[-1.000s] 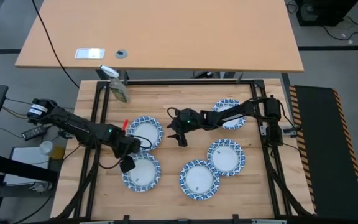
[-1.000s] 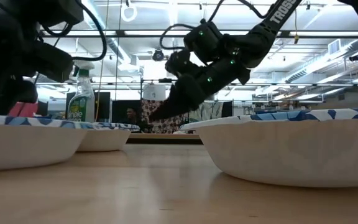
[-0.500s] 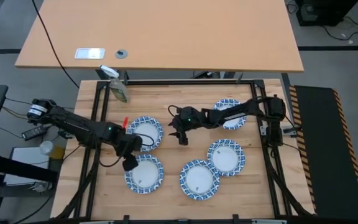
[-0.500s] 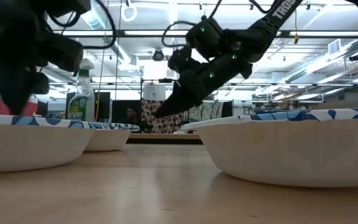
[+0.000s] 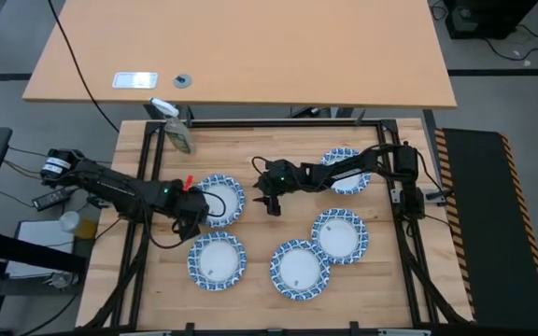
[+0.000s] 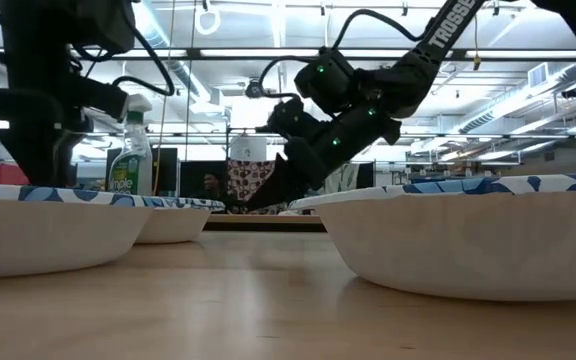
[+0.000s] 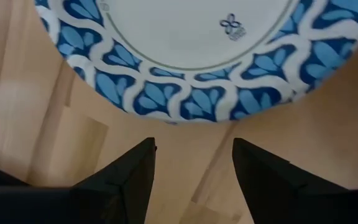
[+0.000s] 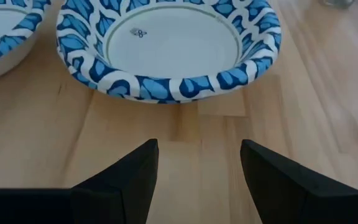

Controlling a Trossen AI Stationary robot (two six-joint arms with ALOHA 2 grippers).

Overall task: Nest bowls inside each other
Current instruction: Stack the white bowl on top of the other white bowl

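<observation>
Several blue-and-white bowls sit on their bases on the wooden table: far left (image 5: 218,198), near left (image 5: 216,259), near middle (image 5: 299,269), right (image 5: 340,235) and far right (image 5: 344,170). My left gripper (image 5: 192,215) hangs open and points down beside the far-left bowl. The far-left bowl's rim (image 7: 185,102) lies just beyond its fingertips (image 7: 193,146). My right gripper (image 5: 271,205) is open, slanting down over bare wood to the right of the far-left bowl (image 8: 166,43). Neither gripper holds anything.
A spray bottle (image 5: 177,135) stands at the far left corner, and a small red object (image 5: 188,185) lies beside the far-left bowl. A black frame rail (image 5: 278,123) runs round the table. Bare wood lies between the far-left bowl and the right-hand bowls.
My left gripper has left the near-left bowl's rim and gone toward the far edge, tipping to point more steeply down; it now hangs beside the far-left bowl. It stayed open throughout. The near-left bowl has shifted slightly right and nearer; the other bowls keep their places.
</observation>
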